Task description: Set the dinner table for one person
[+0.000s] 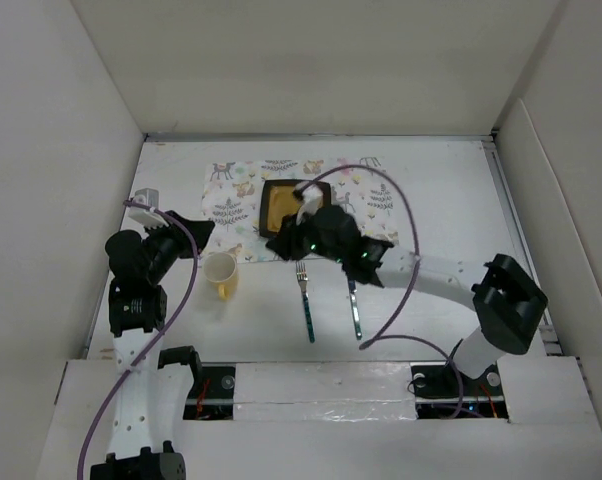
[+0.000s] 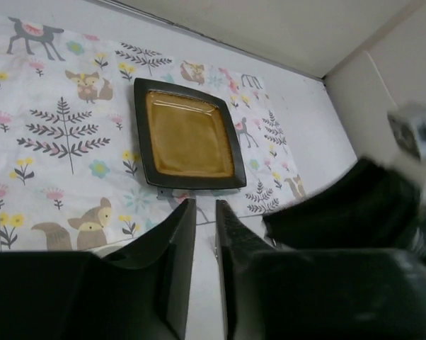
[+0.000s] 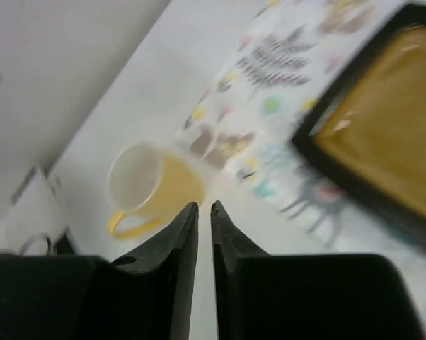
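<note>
The dinner table (image 1: 441,200) is a white top walled by white panels. On it lies a deer-printed placemat (image 1: 231,195) bearing a square amber plate (image 1: 281,203) with a black rim. A yellow mug (image 1: 221,275) stands upright off the mat's near left corner. A teal-handled fork (image 1: 306,300) and a knife (image 1: 354,308) lie side by side in front of the mat. My left gripper (image 1: 199,232) points right toward the plate (image 2: 186,134). Its jaws (image 2: 206,202) stand nearly together, with nothing between them. My right gripper (image 1: 278,240) hovers at the plate's near edge facing the mug (image 3: 153,185), slightly open and holding nothing (image 3: 204,204).
White walls close in the table on the left, back and right. The right forearm (image 1: 421,270) crosses above the table's near right, over the knife's top end. Purple cables (image 1: 406,230) loop above the mat and the arms.
</note>
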You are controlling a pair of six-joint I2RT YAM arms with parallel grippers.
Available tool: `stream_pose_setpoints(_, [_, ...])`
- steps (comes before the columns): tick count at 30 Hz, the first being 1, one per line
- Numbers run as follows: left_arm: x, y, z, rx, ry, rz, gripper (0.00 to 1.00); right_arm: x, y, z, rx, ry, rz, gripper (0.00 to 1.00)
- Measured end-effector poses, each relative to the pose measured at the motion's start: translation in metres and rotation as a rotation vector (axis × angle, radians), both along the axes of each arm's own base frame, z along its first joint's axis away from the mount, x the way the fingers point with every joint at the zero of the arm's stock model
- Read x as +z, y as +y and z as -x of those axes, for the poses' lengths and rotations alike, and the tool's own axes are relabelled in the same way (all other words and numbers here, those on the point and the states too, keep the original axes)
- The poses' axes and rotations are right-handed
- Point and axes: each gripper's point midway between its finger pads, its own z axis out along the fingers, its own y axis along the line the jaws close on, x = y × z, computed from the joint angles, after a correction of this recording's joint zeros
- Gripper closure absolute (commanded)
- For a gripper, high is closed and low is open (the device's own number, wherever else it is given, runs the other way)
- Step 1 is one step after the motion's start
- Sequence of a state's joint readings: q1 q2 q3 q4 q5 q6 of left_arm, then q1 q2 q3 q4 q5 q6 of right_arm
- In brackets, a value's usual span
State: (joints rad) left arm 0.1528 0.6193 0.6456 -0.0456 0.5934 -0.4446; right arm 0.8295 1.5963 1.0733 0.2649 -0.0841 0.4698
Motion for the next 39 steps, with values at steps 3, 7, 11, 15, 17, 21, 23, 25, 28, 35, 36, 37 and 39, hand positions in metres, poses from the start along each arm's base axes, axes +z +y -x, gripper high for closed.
stream_pose_setpoints(3, [-0.004, 0.005, -0.001, 0.031, 0.017, -0.009, 0.49, -0.021, 0.052, 0.077, 0.137, -0.021, 0.084, 0.36])
stream_pose_setpoints(7, [-0.004, 0.012, -0.003, 0.073, 0.026, -0.015, 0.38, -0.05, 0.085, 0.126, 0.181, -0.047, 0.209, 0.22])
stream_pose_setpoints(11, [-0.001, 0.02, -0.003, 0.122, 0.023, -0.021, 0.39, -0.066, 0.118, 0.129, 0.129, -0.076, 0.295, 0.2])
stream_pose_setpoints(15, [0.003, 0.03, -0.003, 0.179, 0.02, -0.031, 0.4, -0.078, 0.135, 0.127, 0.067, -0.101, 0.336, 0.2])
stream_pose_setpoints(17, [0.004, 0.033, -0.003, 0.197, 0.021, -0.034, 0.4, -0.086, 0.137, 0.122, 0.032, -0.106, 0.367, 0.22])
stream_pose_setpoints(21, [0.005, 0.035, -0.004, 0.206, 0.018, -0.036, 0.4, -0.099, 0.14, 0.109, -0.04, -0.109, 0.412, 0.33])
stream_pose_setpoints(23, [0.005, 0.035, -0.004, 0.206, 0.018, -0.036, 0.4, -0.106, 0.136, 0.104, -0.077, -0.106, 0.432, 0.37])
stream_pose_setpoints(25, [0.005, 0.034, -0.004, 0.205, 0.02, -0.035, 0.4, -0.11, 0.128, 0.1, -0.111, -0.105, 0.456, 0.49])
stream_pose_setpoints(28, [0.005, 0.034, -0.003, 0.2, 0.019, -0.034, 0.4, -0.117, 0.116, 0.095, -0.151, -0.107, 0.48, 0.59])
stream_pose_setpoints(35, [0.005, 0.033, -0.003, 0.197, 0.019, -0.034, 0.4, -0.137, 0.087, 0.084, -0.181, -0.107, 0.554, 0.41])
stream_pose_setpoints(36, [0.005, 0.033, -0.003, 0.196, 0.019, -0.033, 0.41, -0.137, 0.087, 0.082, -0.179, -0.111, 0.559, 0.41])
stream_pose_setpoints(37, [0.004, 0.033, -0.004, 0.195, 0.022, -0.033, 0.41, -0.135, 0.087, 0.08, -0.176, -0.117, 0.558, 0.41])
stream_pose_setpoints(39, [0.004, 0.033, -0.004, 0.194, 0.024, -0.033, 0.41, -0.128, 0.093, 0.077, -0.161, -0.133, 0.545, 0.41])
